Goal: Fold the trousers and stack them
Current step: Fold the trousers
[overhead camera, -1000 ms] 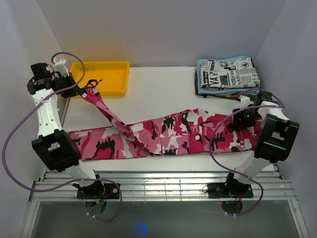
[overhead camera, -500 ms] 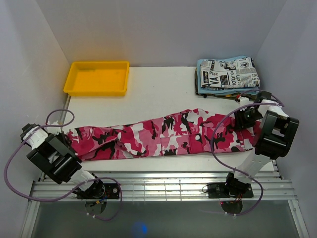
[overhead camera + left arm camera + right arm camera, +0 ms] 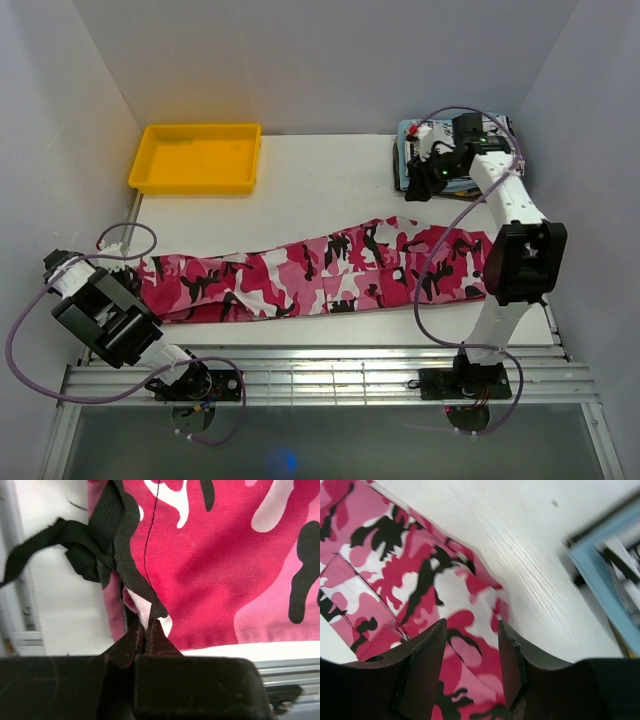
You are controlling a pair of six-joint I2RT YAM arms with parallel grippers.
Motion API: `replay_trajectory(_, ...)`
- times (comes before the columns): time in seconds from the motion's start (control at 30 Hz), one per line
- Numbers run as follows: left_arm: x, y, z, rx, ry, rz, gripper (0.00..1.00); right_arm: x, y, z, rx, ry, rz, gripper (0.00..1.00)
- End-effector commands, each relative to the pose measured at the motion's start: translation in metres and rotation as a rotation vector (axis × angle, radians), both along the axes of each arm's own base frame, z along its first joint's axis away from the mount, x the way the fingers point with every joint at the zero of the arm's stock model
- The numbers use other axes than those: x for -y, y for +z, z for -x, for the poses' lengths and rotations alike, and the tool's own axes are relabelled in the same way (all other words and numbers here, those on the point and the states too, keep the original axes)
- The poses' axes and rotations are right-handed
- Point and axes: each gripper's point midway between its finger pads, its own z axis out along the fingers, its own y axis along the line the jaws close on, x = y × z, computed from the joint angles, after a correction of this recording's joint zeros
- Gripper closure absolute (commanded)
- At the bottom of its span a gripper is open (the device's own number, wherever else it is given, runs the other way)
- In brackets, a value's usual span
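**Hazard, slip.** The left gripper (image 3: 147, 625) has only a narrow bite on the very edge of the trousers (image 3: 320, 270), at a seam beside a black webbing strap (image 3: 60, 535). A sharp pull would probably strip the cloth out.

**Hazard, drag.** The right end lies unheld. A one-sided pull may slide the whole garment toward the near left corner of the table (image 3: 320, 180) rather than fold it.

**Hazard, crooked fold.** The cloth looks bunched at the left end, and the loose strap could snag or get trapped inside a fold.

**Hazard, collision.** The right gripper (image 3: 471, 630) hangs close to the folded newspaper-print garment (image 3: 470, 150) on its light blue cloth (image 3: 600, 580). A careless swing could knock that stack.

**Trousers, location.** Stretched lengthwise across the near half of the table, left to right, lying flat and already folded with one leg over the other.

**Left gripper, state.** Clenched, with the fingertips meeting on the trouser edge low at the table's left side.

**Right gripper, state.** Jaws parted a moderate way with nothing between them. It is raised over the far edge of the trousers' right end and, as far as I can tell, touches nothing.
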Motion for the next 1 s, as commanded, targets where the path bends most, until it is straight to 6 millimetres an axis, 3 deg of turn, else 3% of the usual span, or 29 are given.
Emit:
replay_trajectory(0.0, -0.021, 0.021, -0.013, 0.119, -0.129, -0.174, 1.00, -0.047, -0.023, -0.003, -0.062, 0.094, 0.017, 0.48)
replay_trajectory(0.13, -0.022, 0.029, -0.017, 0.146, -0.160, -0.187, 1.00, -0.073, -0.031, -0.019, 0.016, 0.138, 0.081, 0.45)
replay_trajectory(0.2, -0.020, 0.029, -0.017, 0.140, -0.169, -0.177, 1.00, -0.071, -0.046, -0.032, 0.073, 0.161, 0.162, 0.43)
replay_trajectory(0.4, -0.013, 0.024, -0.013, 0.128, -0.178, -0.136, 1.00, -0.065, -0.094, -0.025, 0.080, 0.403, 0.308, 0.46)
replay_trajectory(0.5, -0.011, 0.022, -0.013, 0.128, -0.177, -0.125, 1.00, -0.064, -0.104, -0.020, 0.098, 0.500, 0.326, 0.46)
replay_trajectory(0.67, -0.011, 0.018, -0.012, 0.115, -0.162, -0.110, 1.00, -0.067, -0.114, -0.021, 0.122, 0.591, 0.343, 0.44)
replay_trajectory(0.77, -0.012, 0.017, -0.012, 0.108, -0.160, -0.108, 1.00, -0.073, -0.110, -0.024, 0.147, 0.614, 0.334, 0.46)
replay_trajectory(0.97, -0.012, 0.016, -0.011, 0.101, -0.157, -0.108, 1.00, -0.080, -0.104, -0.004, 0.153, 0.725, 0.319, 0.50)
